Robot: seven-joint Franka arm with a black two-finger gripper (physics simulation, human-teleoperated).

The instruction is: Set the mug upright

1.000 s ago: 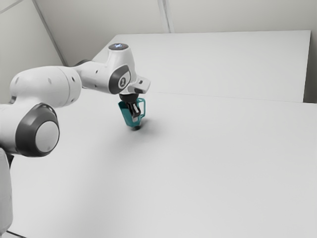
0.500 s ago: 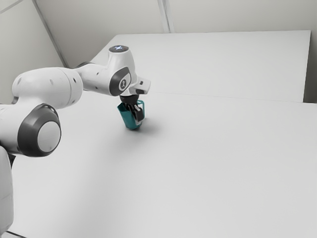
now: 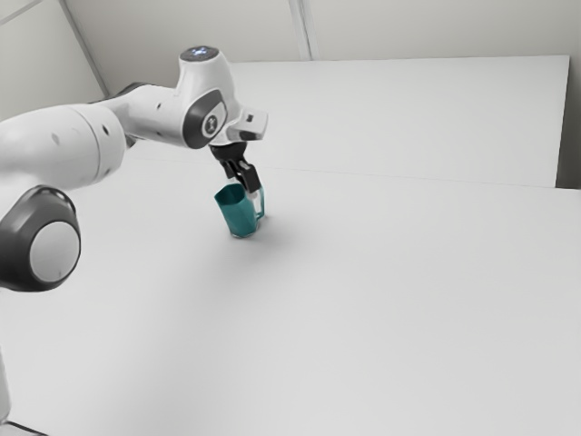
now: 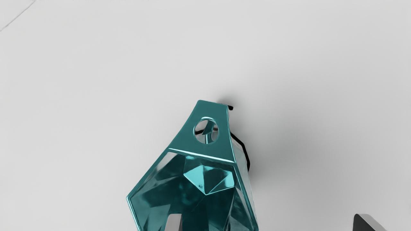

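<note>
On the white table (image 3: 381, 309), teal mug (image 3: 238, 216) standing upright, gripper (image 3: 242, 186) higher than before, its fingers apart.

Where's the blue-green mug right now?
In the exterior view, the teal faceted mug is on the white table, left of centre, just under the open black two-finger tool.

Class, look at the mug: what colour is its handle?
The handle is teal, like the rest of the mug; the wrist view shows it best.
</note>
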